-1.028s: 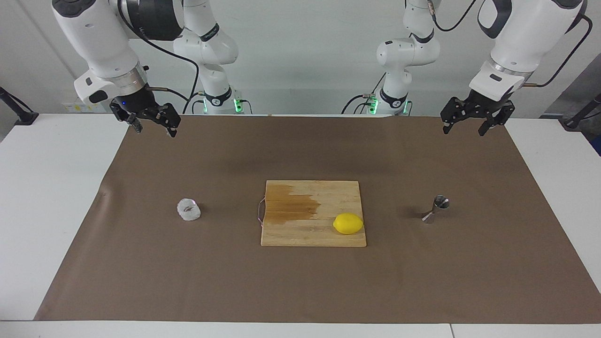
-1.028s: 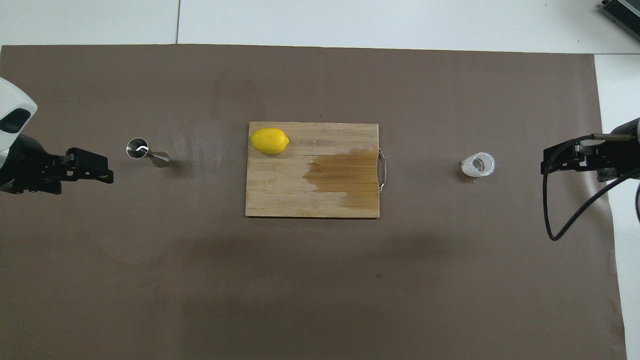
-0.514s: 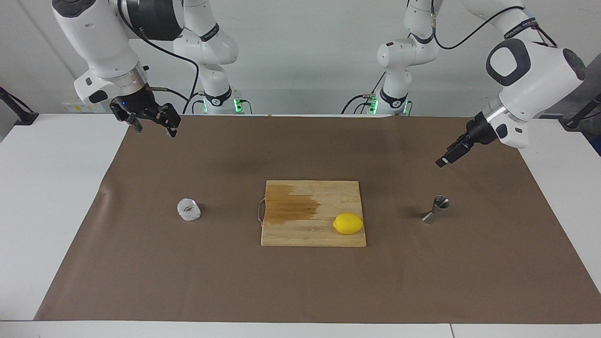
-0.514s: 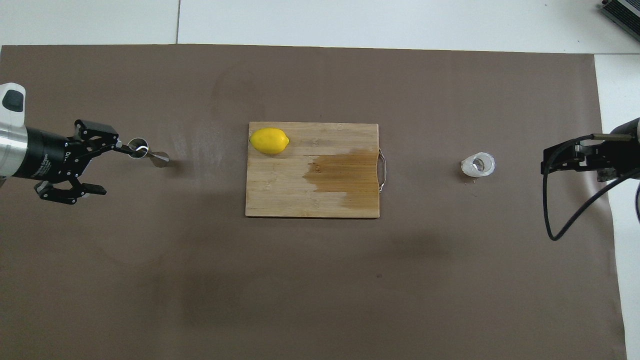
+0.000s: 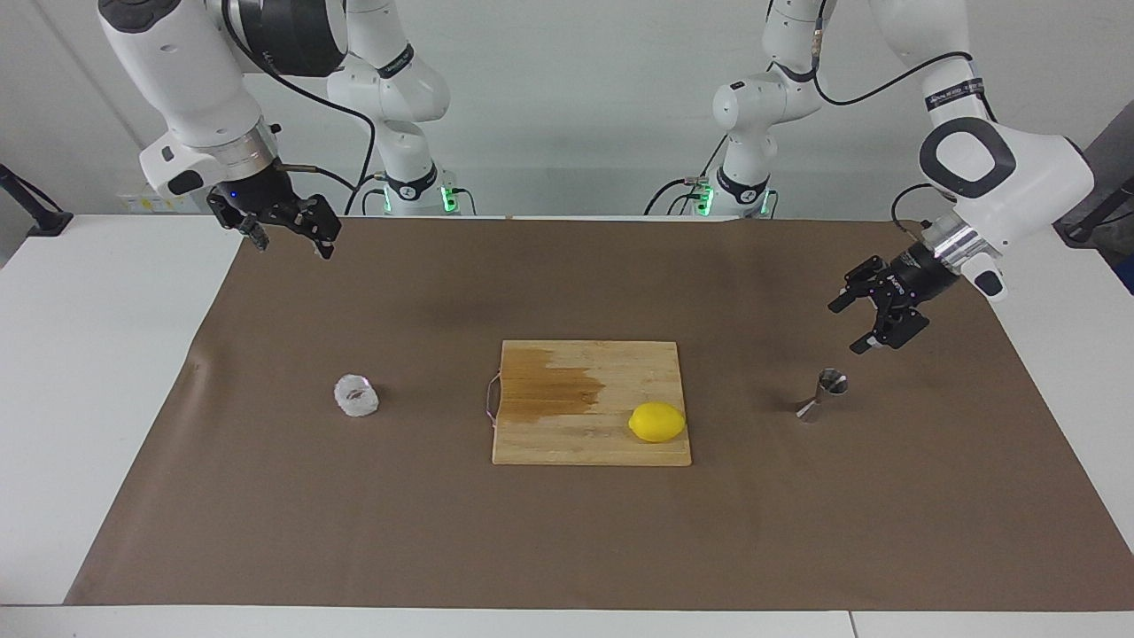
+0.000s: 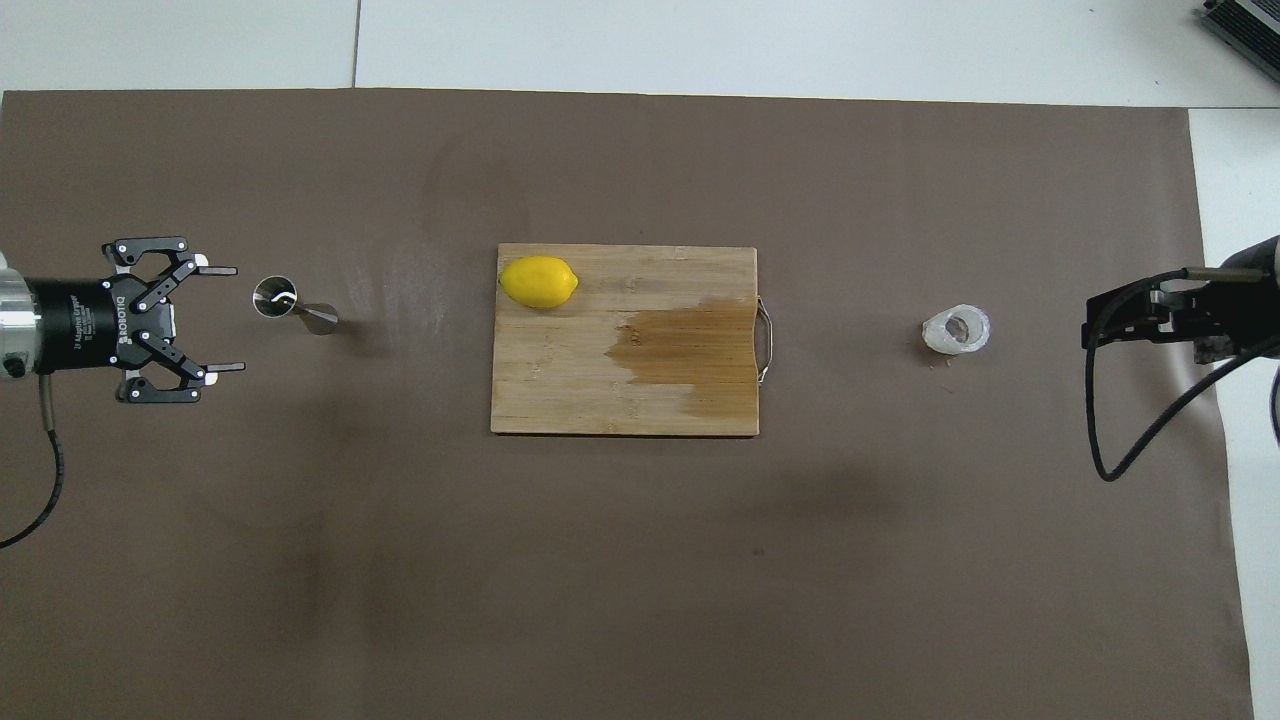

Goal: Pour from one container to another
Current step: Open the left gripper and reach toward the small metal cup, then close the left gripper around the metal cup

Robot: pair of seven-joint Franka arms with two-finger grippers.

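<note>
The steel hourglass jigger (image 5: 822,394) (image 6: 290,303) stands on the brown mat toward the left arm's end of the table. My left gripper (image 5: 846,330) (image 6: 236,318) is open and empty. It hangs over the mat just beside the jigger, its fingers pointing toward it without touching. The small frosted whitish cup (image 5: 356,395) (image 6: 957,329) stands on the mat toward the right arm's end. My right gripper (image 5: 294,248) (image 6: 1090,325) is open and empty. It waits raised over the mat's edge at that end, apart from the cup.
A wooden cutting board (image 5: 549,443) (image 6: 560,400) with a dark wet patch lies mid-table between the cup and the jigger. A lemon (image 5: 657,422) (image 6: 539,282) sits on its corner toward the jigger. The brown mat (image 5: 567,549) covers most of the white table.
My left gripper has come down and turned, so its open fingers now face the jigger from beside it. The right arm, cup, jigger and lemon have not moved.
</note>
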